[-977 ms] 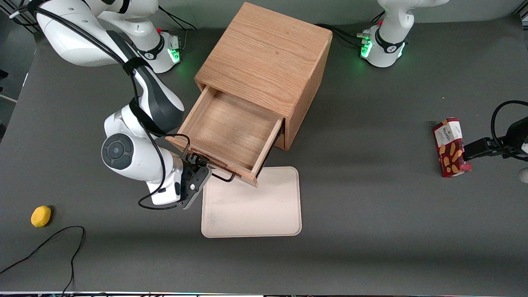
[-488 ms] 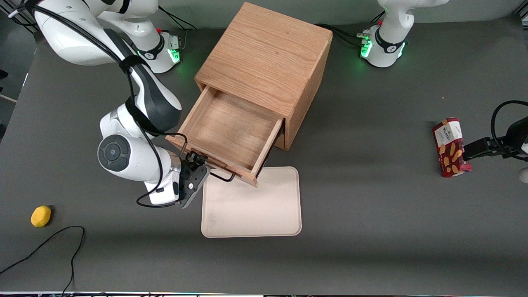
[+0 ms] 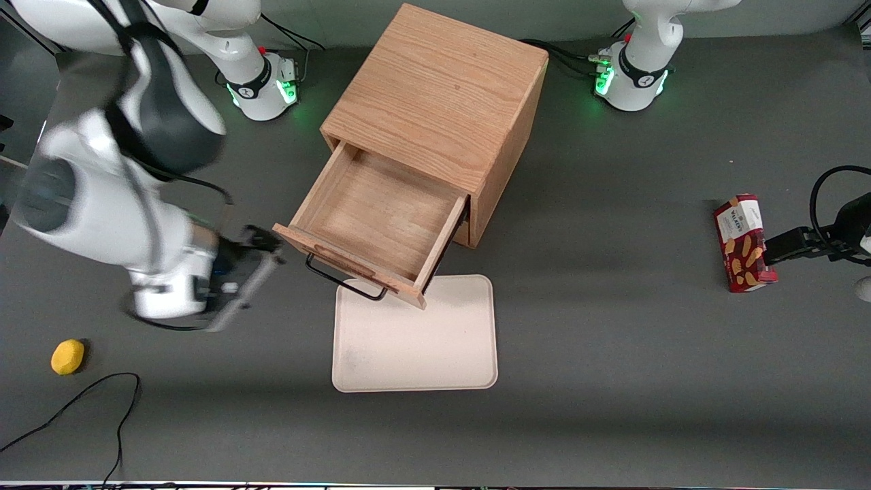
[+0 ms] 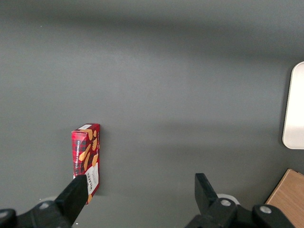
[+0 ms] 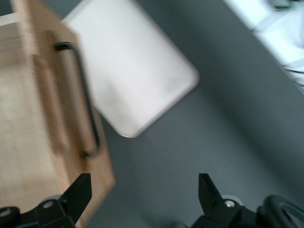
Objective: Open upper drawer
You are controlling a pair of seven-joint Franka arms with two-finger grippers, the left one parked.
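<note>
- Upper drawer point(image 3: 381, 218) stands pulled well out of the oak cabinet point(image 3: 442, 88), its front edge over the cream tray point(image 3: 415, 340); the opening looks done.
- Gripper point(image 3: 262, 241) is off the black handle point(image 3: 343, 282), fingers point(image 5: 78, 192) spread apart, empty.
- Next move: only retreat.
- Drawer is shallow, bare inside.

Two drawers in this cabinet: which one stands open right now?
The upper drawer is pulled out over the tray, its bare inside showing. The gripper is open, clear of its handle. The lower one isn't visible.
</note>
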